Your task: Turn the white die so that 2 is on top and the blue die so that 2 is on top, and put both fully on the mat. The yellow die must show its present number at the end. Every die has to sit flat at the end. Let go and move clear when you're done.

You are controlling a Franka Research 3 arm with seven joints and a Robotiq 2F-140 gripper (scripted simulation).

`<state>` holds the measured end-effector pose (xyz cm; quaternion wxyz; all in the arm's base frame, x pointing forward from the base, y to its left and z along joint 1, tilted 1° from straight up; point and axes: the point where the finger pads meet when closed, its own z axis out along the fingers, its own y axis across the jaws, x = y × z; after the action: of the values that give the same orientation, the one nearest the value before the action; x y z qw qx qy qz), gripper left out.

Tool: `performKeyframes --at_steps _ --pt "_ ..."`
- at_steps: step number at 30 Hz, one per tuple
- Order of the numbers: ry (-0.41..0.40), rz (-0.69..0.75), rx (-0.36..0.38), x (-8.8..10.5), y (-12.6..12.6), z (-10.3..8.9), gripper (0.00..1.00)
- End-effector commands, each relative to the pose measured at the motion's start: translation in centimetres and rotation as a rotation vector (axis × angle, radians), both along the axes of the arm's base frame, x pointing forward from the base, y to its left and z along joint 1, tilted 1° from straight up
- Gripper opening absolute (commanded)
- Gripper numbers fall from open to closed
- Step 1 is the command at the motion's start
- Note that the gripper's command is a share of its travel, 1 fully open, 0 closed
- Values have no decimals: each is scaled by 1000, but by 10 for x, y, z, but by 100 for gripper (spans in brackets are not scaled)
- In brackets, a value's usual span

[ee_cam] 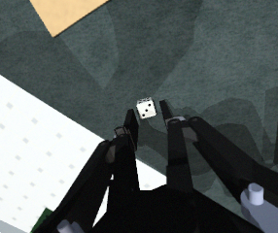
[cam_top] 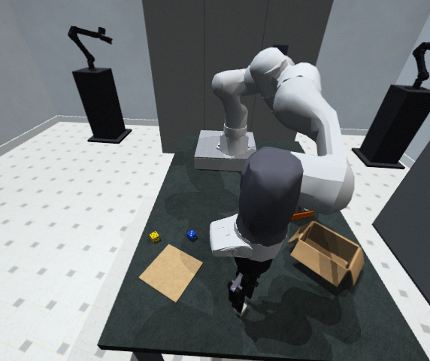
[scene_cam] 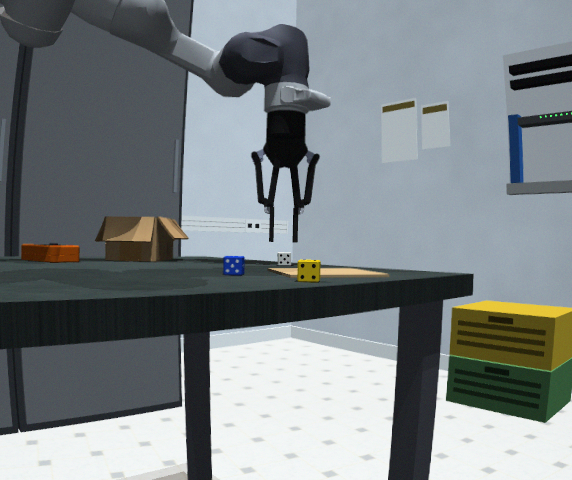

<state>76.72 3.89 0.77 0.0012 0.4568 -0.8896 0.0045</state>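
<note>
The white die (cam_top: 243, 310) (scene_cam: 283, 258) (ee_cam: 147, 110) sits flat on the table, off the mat, three pips on top. My gripper (scene_cam: 283, 240) (ee_cam: 148, 114) is partly open and empty, pointing down just above the white die, its fingertips to either side of it in the wrist view. The blue die (cam_top: 191, 235) (scene_cam: 233, 265) sits on the table behind the mat in the top view; its top number is too small to read surely. The yellow die (cam_top: 154, 236) (scene_cam: 308, 270) sits left of it, several pips on top. The tan mat (cam_top: 171, 271) (ee_cam: 66, 15) bears no die.
An open cardboard box (cam_top: 316, 260) (scene_cam: 136, 251) stands on the right of the table in the top view. An orange device (cam_top: 302, 215) (scene_cam: 51, 253) lies behind it, partly hidden by the arm. The table's front edge is close to the white die.
</note>
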Motion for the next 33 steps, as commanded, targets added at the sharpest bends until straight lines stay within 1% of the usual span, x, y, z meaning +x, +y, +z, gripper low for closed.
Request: performKeyframes --at_steps 1,13,33 --pt "-9 -2 2 3 0 -2 32" --pt "-9 -2 2 4 0 -10 32" --pt "-9 -2 2 4 0 -10 32"
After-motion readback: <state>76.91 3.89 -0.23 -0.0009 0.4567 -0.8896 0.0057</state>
